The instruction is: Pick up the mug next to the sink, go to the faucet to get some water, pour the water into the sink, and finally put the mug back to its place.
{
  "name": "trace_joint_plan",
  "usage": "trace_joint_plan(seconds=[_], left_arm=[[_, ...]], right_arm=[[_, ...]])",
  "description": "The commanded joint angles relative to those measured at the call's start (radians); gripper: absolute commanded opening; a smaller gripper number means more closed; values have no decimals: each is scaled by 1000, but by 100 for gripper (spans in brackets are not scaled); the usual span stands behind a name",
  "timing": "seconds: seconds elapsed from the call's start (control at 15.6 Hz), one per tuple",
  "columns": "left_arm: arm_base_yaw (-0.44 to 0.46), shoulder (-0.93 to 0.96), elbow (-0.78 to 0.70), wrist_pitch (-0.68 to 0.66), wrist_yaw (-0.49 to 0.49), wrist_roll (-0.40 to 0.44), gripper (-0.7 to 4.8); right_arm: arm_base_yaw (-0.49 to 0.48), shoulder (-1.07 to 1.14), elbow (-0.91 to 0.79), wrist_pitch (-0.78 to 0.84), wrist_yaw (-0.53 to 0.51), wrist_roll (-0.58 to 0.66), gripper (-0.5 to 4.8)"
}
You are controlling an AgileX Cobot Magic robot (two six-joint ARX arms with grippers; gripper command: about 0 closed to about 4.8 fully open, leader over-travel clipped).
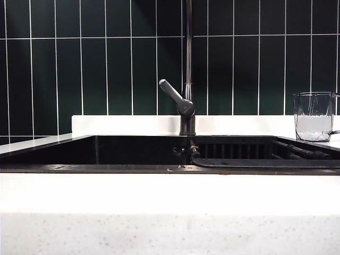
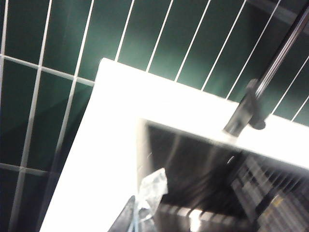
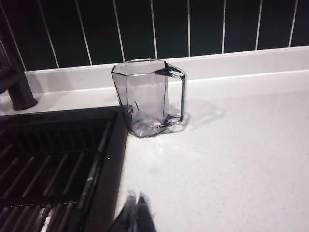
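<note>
The clear faceted mug stands upright on the white countertop at the right of the sink, with its handle turned away from the basin. In the right wrist view the mug is some way beyond my right gripper, whose fingers are pressed together and hold nothing. The dark faucet rises behind the middle of the sink, its lever angled to the left. My left gripper is shut, with the sink's left edge and the faucet in its view. Neither gripper shows in the exterior view.
A dark slatted rack fills the right half of the basin, close to the mug. A white countertop runs along the front, and a low white ledge backs onto the dark green tiled wall.
</note>
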Motion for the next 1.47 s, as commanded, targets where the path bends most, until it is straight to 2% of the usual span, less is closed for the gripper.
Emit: trace_joint_plan(seconds=[0.06, 0.58, 0.77, 0.9, 1.02, 1.09, 1.21, 1.28, 1.47], left_arm=[[0, 0, 4, 100, 4, 2, -4], [0, 0, 6, 113, 5, 59, -4], [0, 0, 14, 113, 31, 112, -2], [-2, 0, 72, 114, 20, 147, -2], [-3, 22, 116, 118, -16, 179, -1], [-3, 67, 145, 116, -14, 177, 32], [-5, 154, 184, 119, -6, 150, 32], [-6, 267, 231, 142, 26, 151, 63], [-37, 523, 307, 265, 60, 155, 68]], right_arm=[[1, 1, 6, 44, -7, 68, -8], [0, 1, 6, 48, -7, 93, -8], [1, 1, 6, 68, -42, 89, -8], [1, 1, 39, 118, -85, 48, -9], [1, 6, 72, 127, -81, 32, -9], [1, 26, 87, 135, -81, 32, -9], [1, 81, 103, 183, -80, 32, -9], [1, 158, 135, 227, -67, 29, -9], [1, 365, 214, 314, -66, 2, -9]])
